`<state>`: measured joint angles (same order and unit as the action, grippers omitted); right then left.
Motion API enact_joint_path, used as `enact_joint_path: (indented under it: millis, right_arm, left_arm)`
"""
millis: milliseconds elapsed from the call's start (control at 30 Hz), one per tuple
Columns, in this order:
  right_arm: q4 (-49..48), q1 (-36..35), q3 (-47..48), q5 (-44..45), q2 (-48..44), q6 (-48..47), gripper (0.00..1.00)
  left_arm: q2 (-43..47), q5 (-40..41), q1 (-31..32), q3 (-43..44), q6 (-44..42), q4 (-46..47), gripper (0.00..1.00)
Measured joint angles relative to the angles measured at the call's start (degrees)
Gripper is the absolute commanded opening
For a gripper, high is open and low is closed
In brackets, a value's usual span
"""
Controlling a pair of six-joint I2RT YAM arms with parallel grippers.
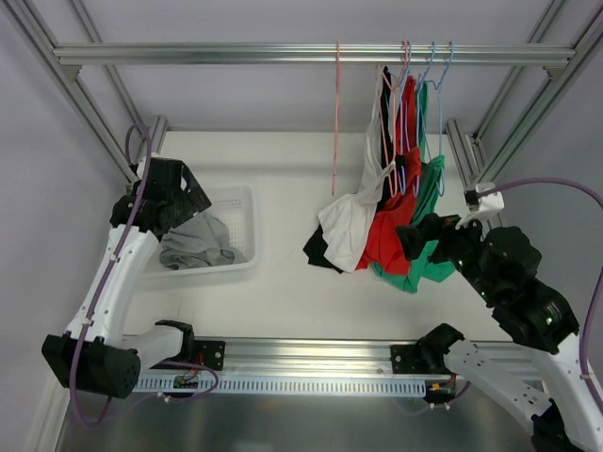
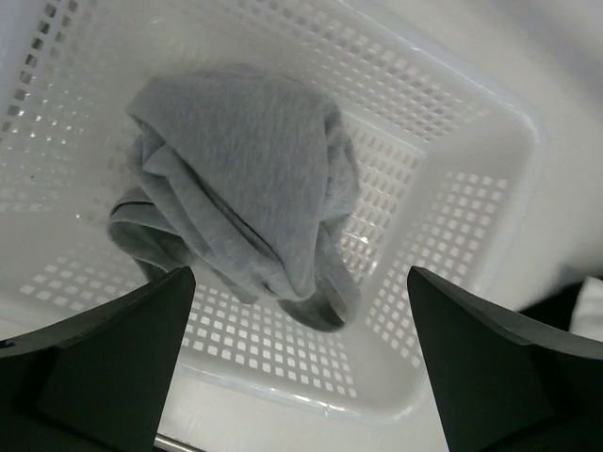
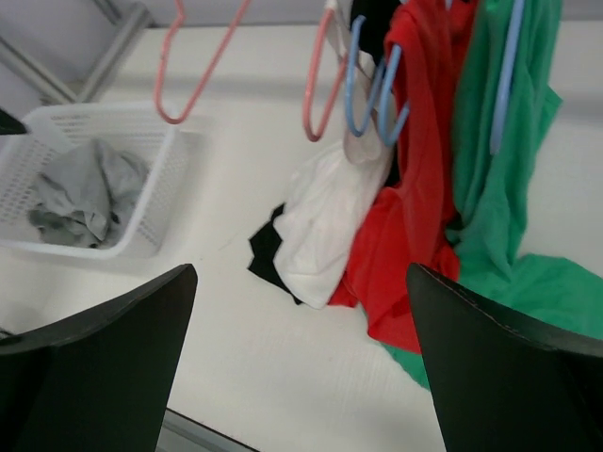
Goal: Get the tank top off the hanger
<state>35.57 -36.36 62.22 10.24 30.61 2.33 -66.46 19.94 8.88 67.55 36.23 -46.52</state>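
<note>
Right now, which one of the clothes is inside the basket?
The light grey tank top, crumpled in the white basket on the left. The white top, red top and green top all hang from the rail instead.

one white basket [image 1: 251, 226], one grey tank top [image 1: 193, 243] and one bare pink hanger [image 1: 336, 122].
</note>
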Motion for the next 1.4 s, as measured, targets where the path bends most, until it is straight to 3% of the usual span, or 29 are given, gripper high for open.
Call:
enact_joint_path:
  millis: [233, 467, 567, 833, 1400]
  right_arm:
    - [9.86, 0.00, 5.70, 8.50, 8.44, -2.19, 0.99]
    - [15.69, 0.00, 6.23, 13.22, 1.36, -4.09, 1.00]
    - [18.80, 0.00, 6.93, 16.28, -1.70, -4.33, 0.99]
    - [25.49, 0.00, 7.10, 21.38, -4.28, -5.53, 0.99]
    - [27.12, 0.00, 6.93, 22.58, -2.62, -6.12, 0.99]
  left_arm:
    - [16.85, -7.96, 0.00, 4.90, -9.73, 0.57, 0.99]
    - [39.23, -11.28, 0.00, 2.54, -18.29, 0.68, 0.98]
    - [44.92, -13.07, 0.00, -0.07, -19.67, -0.76, 0.99]
    - [46.64, -13.75, 0.00, -1.81, -20.85, -3.80, 0.99]
    - [46.64, -13.33, 0.00, -8.92, -20.26, -5.01, 0.99]
